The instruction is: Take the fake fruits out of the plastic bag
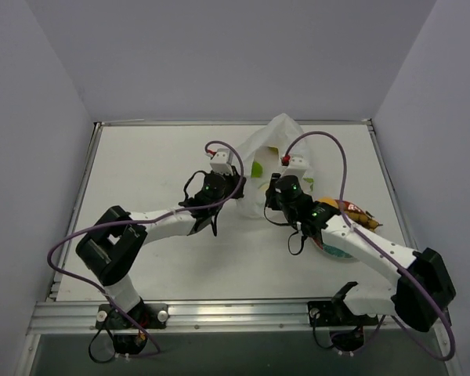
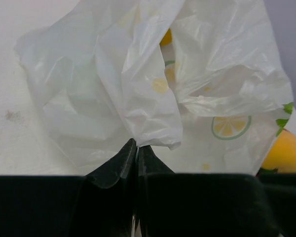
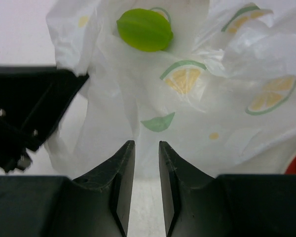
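The white plastic bag [image 1: 276, 149] with lemon prints lies crumpled at the back middle of the table. My left gripper [image 1: 236, 182] is shut on a fold of the bag [image 2: 138, 98], its jaws pressed together on the plastic. My right gripper [image 3: 146, 143] is slightly open and empty, just short of the bag [image 3: 197, 113]. A green fruit [image 3: 144, 29] lies in the bag's mouth and also shows in the top view [image 1: 257, 168]. A yellow fruit [image 2: 165, 37] peeks from inside. An orange-yellow fruit [image 2: 284, 150] lies outside the bag at the right. Orange-brown grapes [image 1: 363, 218] lie by the plate.
A round red-and-teal plate [image 1: 338, 252] sits at the right, partly under my right arm. The left gripper's black body [image 3: 29, 108] shows close on the left of the right wrist view. White walls enclose the table.
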Available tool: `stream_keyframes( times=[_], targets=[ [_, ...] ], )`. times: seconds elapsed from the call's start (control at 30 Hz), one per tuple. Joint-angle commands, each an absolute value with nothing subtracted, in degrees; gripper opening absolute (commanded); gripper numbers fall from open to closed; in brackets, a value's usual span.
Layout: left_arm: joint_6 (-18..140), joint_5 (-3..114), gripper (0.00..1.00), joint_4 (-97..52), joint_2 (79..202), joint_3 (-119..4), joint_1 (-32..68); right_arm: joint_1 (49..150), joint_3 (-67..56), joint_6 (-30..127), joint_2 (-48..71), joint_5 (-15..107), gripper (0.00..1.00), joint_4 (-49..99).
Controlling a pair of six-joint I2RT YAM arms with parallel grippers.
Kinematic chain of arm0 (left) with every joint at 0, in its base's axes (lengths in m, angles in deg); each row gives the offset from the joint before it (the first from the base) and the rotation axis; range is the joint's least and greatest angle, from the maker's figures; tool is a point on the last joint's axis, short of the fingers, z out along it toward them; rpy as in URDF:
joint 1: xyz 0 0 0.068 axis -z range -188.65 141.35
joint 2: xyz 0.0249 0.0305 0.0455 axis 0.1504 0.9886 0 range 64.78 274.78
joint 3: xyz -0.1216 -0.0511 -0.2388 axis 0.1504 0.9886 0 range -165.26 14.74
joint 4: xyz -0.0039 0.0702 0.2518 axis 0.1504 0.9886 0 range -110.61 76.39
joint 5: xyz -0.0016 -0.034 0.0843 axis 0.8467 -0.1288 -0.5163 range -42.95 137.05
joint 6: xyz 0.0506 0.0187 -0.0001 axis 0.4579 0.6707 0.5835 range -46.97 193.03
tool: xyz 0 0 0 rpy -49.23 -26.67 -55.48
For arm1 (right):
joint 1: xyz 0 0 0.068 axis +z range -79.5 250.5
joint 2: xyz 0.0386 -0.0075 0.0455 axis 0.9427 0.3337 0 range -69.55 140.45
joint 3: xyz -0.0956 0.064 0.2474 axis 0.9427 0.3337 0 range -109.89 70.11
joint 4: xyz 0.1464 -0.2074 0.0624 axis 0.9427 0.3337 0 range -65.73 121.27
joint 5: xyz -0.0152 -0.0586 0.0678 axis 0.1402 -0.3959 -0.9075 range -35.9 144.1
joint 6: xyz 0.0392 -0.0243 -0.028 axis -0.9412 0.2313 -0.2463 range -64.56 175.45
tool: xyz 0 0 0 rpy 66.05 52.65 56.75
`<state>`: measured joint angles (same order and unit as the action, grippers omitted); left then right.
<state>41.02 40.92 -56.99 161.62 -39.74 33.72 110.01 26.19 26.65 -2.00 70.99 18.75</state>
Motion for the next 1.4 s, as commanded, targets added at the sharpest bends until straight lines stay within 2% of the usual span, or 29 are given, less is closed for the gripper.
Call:
stream_keyframes(
  times=[0.0, 0.23, 0.37, 0.4, 0.43, 0.5, 0.53, 0.67, 0.83, 0.97, 1.1, 1.2, 1.3, 1.33, 1.37],
  targets=[
    [38.85, 36.96, 0.02, -59.45, 157.34, -36.51, 33.71, 110.67, 20.81, 25.48, 6.88, 76.15, 0.24, 11.1],
    [37.61, 31.85, 0.02, -57.34, 155.84, -32.11, 33.8, 109.45, 12.29, 27.93, 23.25, 81.08, 0.29, 3.44],
    [38.75, 32.37, 0.02, -56.82, 155.92, -32.89, 33.8, 105.93, 7.8, 34.33, 29.23, 76.7, 0.31, 2.21],
    [39.1, 32.64, 0.02, -57.08, 156.01, -33.24, 33.8, 102.53, 6.49, 37.14, 31.24, 71.12, 0.37, 1.17],
    [39.1, 32.64, 0.02, -57.08, 156.01, -33.25, 33.8, 102.5, 6.48, 38.38, 31.26, 68.45, 0.37, 1.15],
    [39.54, 33.08, 0.02, -57.08, 155.84, -34.04, 33.71, 100.75, 4.73, 41.28, 33.19, 63.79, 0.46, 1.68],
    [39.63, 33.17, 0.02, -57.17, 155.84, -34.3, 33.71, 99.61, 3.94, 44.08, 34.67, 60.9, 0.56, 2.29],
    [39.19, 35.18, 0.02, -59.01, 156.01, -35.27, 33.71, 97.58, -3.7, 51.28, 39.69, 50.81, 0.78, 9.58],
    [39.28, 36.07, 0.03, -58.22, 156.54, -36.76, 33.71, 96.61, -12.13, 58.95, 46.36, 45.59, 0.92, 16.79],
    [40.33, 36.33, 0.02, -58.14, 156.54, -37.11, 33.62, 95.2, -15.4, 62.3, 49.71, 42.95, 0.98, 18.2],
    [40.42, 36.51, 0.02, -57.7, 157.68, -37.82, 33.19, 93.98, -17.77, 63.62, 52.79, 38.47, 1.0, 18.29],
    [40.25, 36.77, 0.02, -57.7, 158.82, -38.26, 32.92, 93.71, -19.71, 63.62, 55.25, 37.76, 0.95, 17.59],
    [40.07, 37.03, 0.02, -57.78, 159.7, -38.52, 32.66, 93.71, -19.63, 61.78, 56.4, 38.19, 0.75, 14.7],
    [40.16, 37.21, 0.02, -57.78, 159.79, -38.52, 32.57, 93.88, -19.1, 61.34, 55.7, 38.45, 0.63, 13.99],
    [40.24, 37.04, 0.02, -57.7, 159.7, -38.35, 32.48, 93.88, -18.05, 60.03, 54.83, 38.8, 0.56, 12.77]
  ],
)
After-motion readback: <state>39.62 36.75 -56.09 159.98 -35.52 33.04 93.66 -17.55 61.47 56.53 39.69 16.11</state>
